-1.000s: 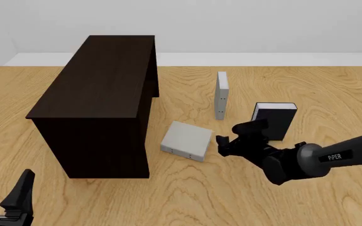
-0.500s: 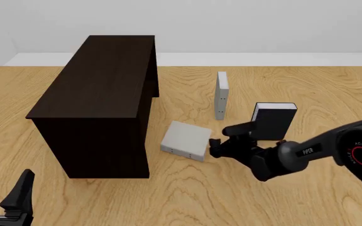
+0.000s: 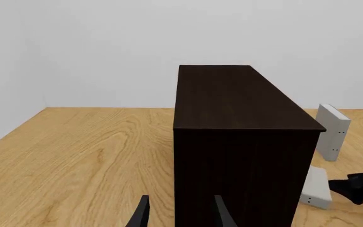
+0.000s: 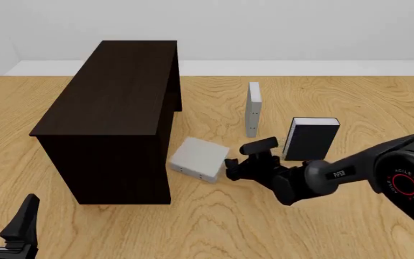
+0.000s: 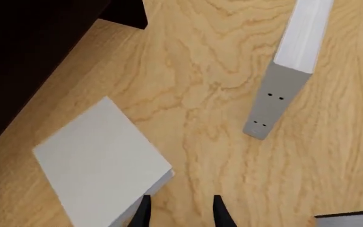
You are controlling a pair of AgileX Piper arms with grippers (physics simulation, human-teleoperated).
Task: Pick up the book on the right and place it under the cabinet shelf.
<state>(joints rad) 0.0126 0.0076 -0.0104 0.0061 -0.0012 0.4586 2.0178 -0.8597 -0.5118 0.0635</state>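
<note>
The book (image 4: 198, 157) is a thick light grey square lying flat on the table, close to the front right corner of the cabinet shelf (image 4: 114, 108), a large dark brown box. My right gripper (image 4: 237, 158) is open, low at the book's right edge, and nothing sits between its fingers. In the right wrist view the book (image 5: 99, 161) lies just beside one fingertip (image 5: 143, 210), with the cabinet (image 5: 30, 47) beyond it. My left gripper (image 4: 4, 209) stands open at the near left, in front of the cabinet (image 3: 238, 142).
A thin grey-white book (image 4: 254, 109) stands upright behind the right gripper, dots on its spine (image 5: 276, 94). A black-covered book (image 4: 311, 139) with white pages stands to the gripper's right. The table's far edge runs behind the cabinet.
My right gripper has moved left, and the light grey book has slid left with it, closer to the cabinet. The left arm has not moved.
</note>
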